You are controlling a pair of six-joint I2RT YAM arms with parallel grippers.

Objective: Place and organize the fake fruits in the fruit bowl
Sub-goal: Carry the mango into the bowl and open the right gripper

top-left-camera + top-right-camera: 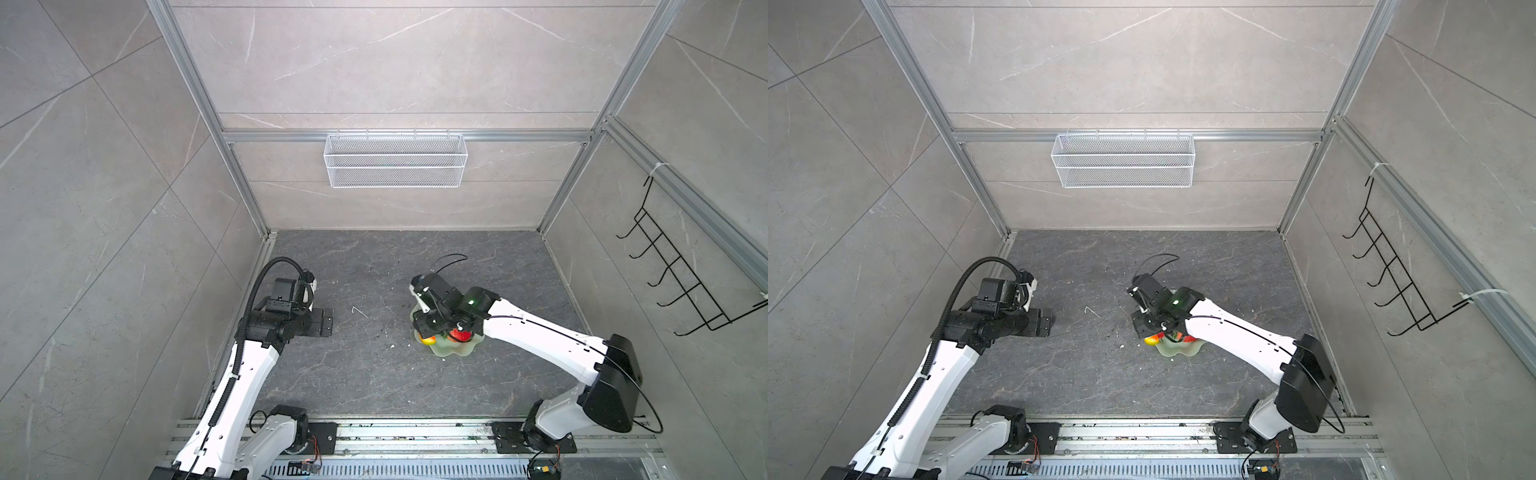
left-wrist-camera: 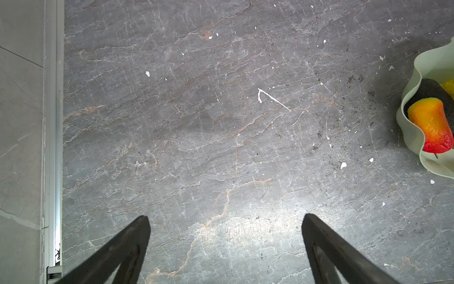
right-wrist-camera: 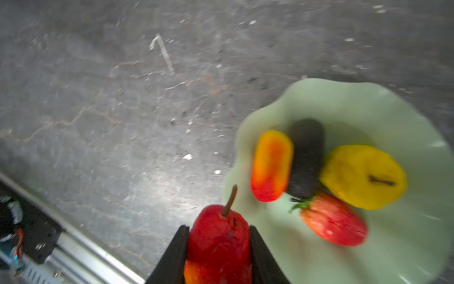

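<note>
Fruit bowl (image 3: 368, 103) holds 4 fruits (image 3: 361, 177); R jaws clamp red stemmed fruit (image 3: 218, 236) at its rim, likely to add it; L jaws apart.

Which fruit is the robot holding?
The red stemmed fruit, pinched in the right end effector. The other four, orange, black, yellow and pink-red, lie in the bowl.

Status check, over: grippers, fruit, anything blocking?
Left gripper open, empty. Right gripper shut on red stemmed fruit at fruit bowl edge. Four other fruits inside. Nothing blocking.
</note>
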